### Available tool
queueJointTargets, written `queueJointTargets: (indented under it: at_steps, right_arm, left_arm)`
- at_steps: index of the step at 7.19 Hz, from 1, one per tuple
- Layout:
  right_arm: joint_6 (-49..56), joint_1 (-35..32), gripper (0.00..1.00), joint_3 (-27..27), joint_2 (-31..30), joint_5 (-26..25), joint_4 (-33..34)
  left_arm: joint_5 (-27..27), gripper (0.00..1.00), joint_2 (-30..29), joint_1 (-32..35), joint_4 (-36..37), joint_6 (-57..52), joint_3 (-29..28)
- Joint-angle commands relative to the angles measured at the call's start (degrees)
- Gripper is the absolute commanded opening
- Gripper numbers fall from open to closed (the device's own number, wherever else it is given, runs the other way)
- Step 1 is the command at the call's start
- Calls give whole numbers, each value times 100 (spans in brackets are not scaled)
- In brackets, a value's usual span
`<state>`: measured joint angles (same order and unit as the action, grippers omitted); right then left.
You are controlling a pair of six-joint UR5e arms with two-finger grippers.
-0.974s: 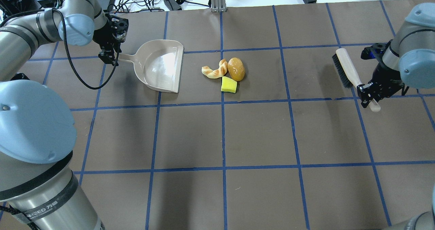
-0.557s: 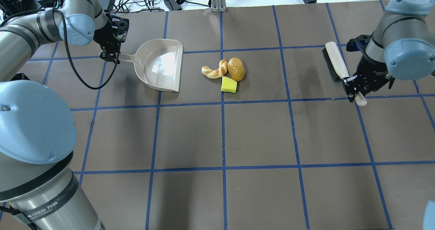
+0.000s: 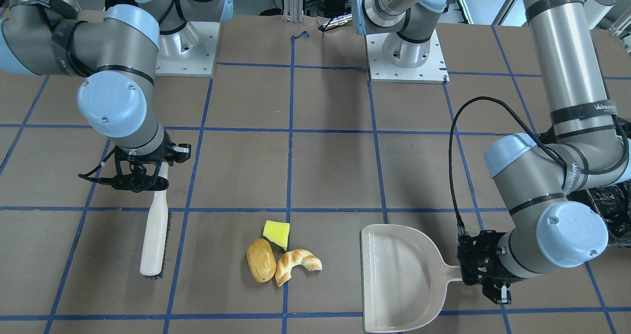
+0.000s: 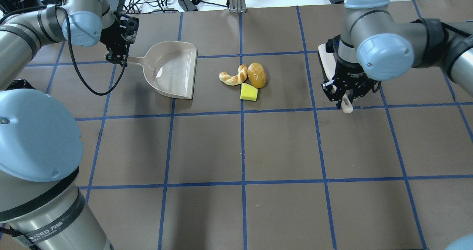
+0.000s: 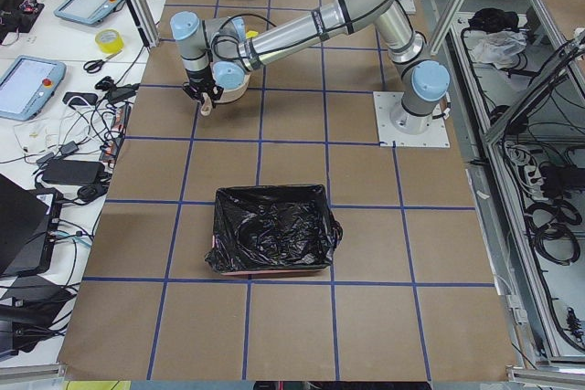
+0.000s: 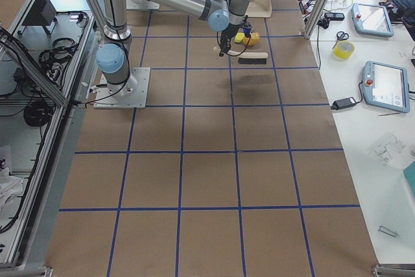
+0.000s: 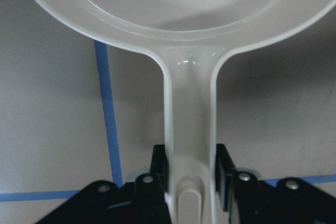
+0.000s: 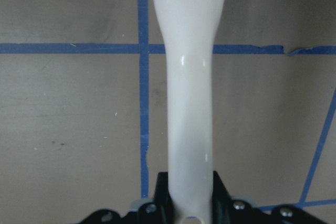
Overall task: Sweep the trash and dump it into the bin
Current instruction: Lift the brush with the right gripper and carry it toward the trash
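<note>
Brown paper crossed with blue tape covers the table (image 4: 281, 146). The trash lies in a tight cluster near the far edge, about midway along it. A tan croissant (image 4: 233, 76) curves against a glossy golden-brown potato (image 4: 257, 75), whose long axis runs across the table. A yellow wedge (image 4: 249, 92) sits just beside both, on the robot's side.

Toward the left end lies a beige dustpan (image 4: 172, 71). Its open mouth faces the cluster and its handle points at the left end. The left gripper (image 4: 119, 60) is clamped on that handle.

Toward the right end, the right gripper (image 3: 158, 175) grips the handle of a white brush (image 3: 155, 230). The brush runs across the table, head toward the far edge, with its dark bristles turned to the trash.

The bin (image 5: 274, 192), pink-sided and lined with crinkled black plastic, stands well apart near the left end.
</note>
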<state>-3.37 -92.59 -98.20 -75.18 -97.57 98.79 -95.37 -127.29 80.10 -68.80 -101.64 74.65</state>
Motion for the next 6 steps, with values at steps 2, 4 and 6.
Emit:
queueJointTargets:
  at_steps: [2,4,6]
  right_arm:
    - [-1618,-881,0,379,423,141,-79]
    - [-2375,-1268,0,625,766,545,-80]
    - [-3150,-1682,0,924,1083,896,-36]
  left_arm:
    - [-16,0,-15,66,-10,21,6]
    - [-16,0,-24,75,-10,65,6]
    - [-16,0,-24,128,-10,65,-3]
